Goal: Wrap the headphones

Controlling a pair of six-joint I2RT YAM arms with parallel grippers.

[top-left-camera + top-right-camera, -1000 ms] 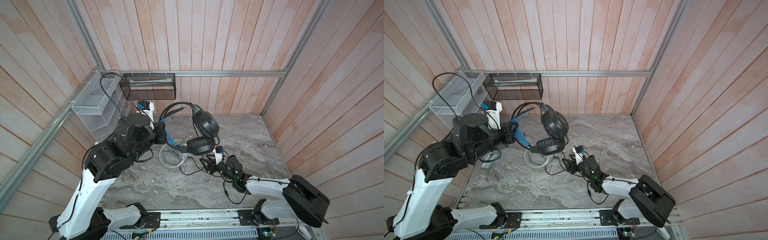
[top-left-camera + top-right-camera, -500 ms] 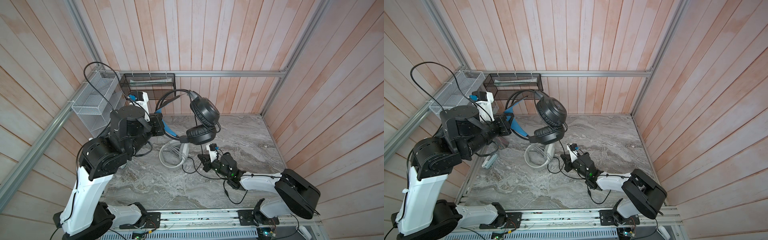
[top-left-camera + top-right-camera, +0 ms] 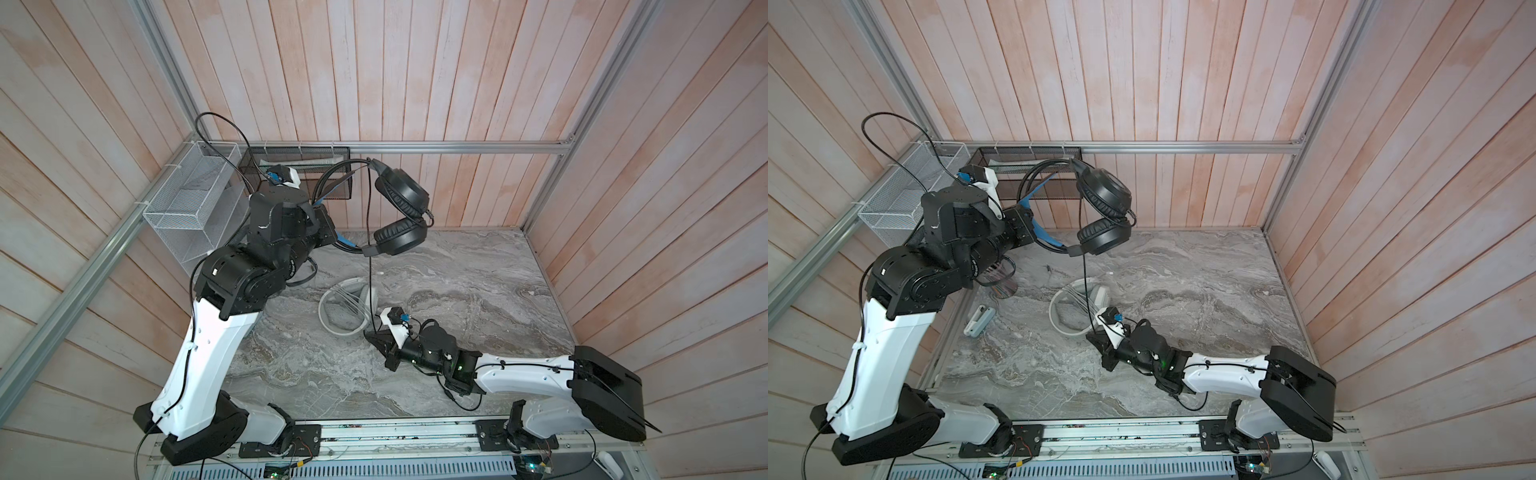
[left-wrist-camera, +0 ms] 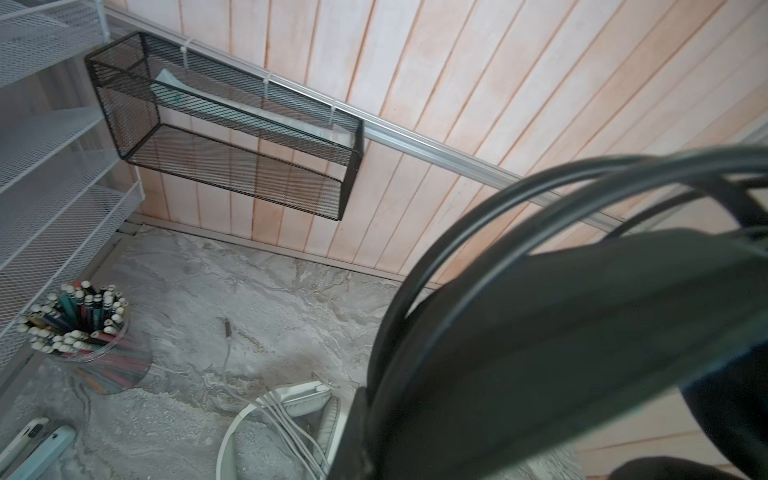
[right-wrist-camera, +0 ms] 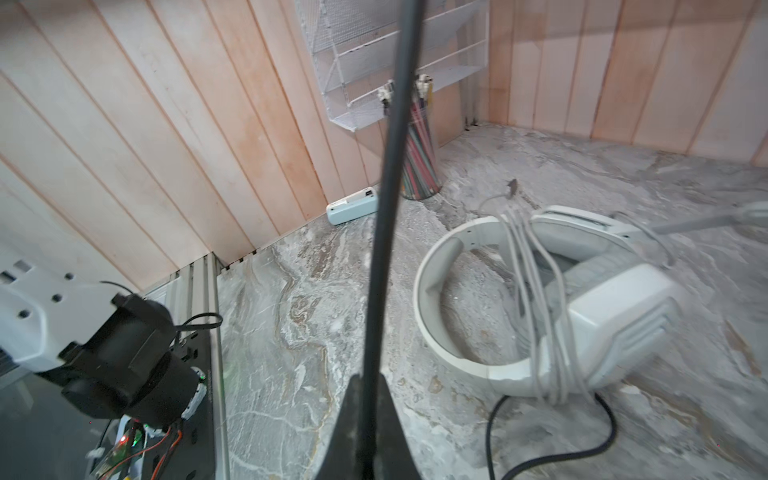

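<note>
Left hand (image 3: 335, 237) holds headphones (image 3: 400, 240) (right hand (image 3: 372, 336): cable (image 3: 369, 268)).

No readable text — anywhere.

The black headphones (image 3: 401, 197) are matt plastic, the black cable (image 5: 386, 208) matt rubber. The white headphones (image 5: 615, 316) are smooth satin plastic. The tabletop (image 3: 457, 282) looks like marbled stone, the walls (image 3: 374, 83) pale wood.

Pale pink-tan plank walls (image 3: 374, 83), grey veined marble-pattern tabletop (image 3: 478, 291), black headset (image 3: 401, 216) with blue-lined headband (image 3: 1039, 230), black cable (image 5: 382, 249), white headset (image 5: 602, 316) with grey-white cable (image 5: 557, 374), black mesh basket (image 4: 249, 120), white mesh rack (image 3: 187, 203), multicoloured pencils (image 4: 75, 316).
</note>
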